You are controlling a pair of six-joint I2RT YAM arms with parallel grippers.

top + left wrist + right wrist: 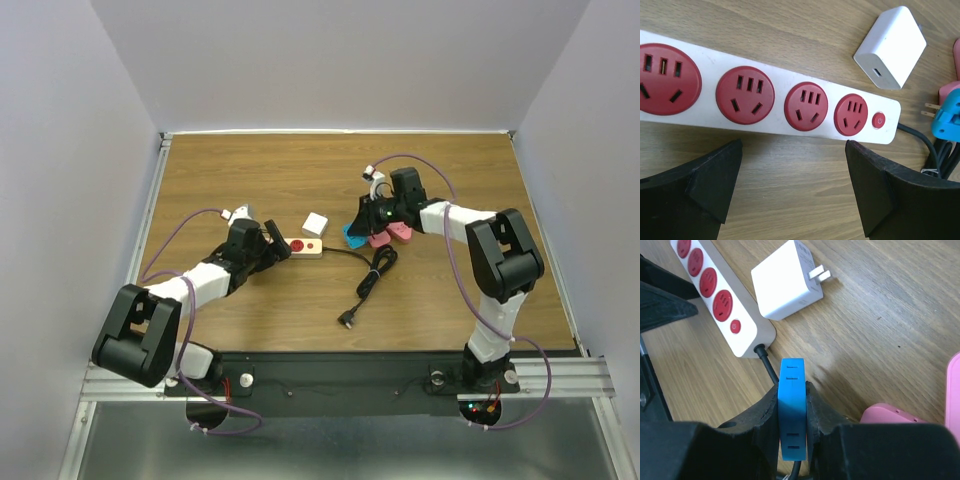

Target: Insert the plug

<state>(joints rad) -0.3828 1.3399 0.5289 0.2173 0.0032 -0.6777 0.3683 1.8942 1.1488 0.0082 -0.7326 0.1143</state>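
The right fingers (765,417) clamp the blue plug (792,410) near the power strip (779,119); the left fingers (710,190) gape empty beside it. Unbraced, it may skid under insertion pressure.

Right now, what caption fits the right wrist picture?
Right end effector pinches a blue plug near the power strip.

Right pincer (792,392) clamps blue plug (792,372) near power strip (746,339).
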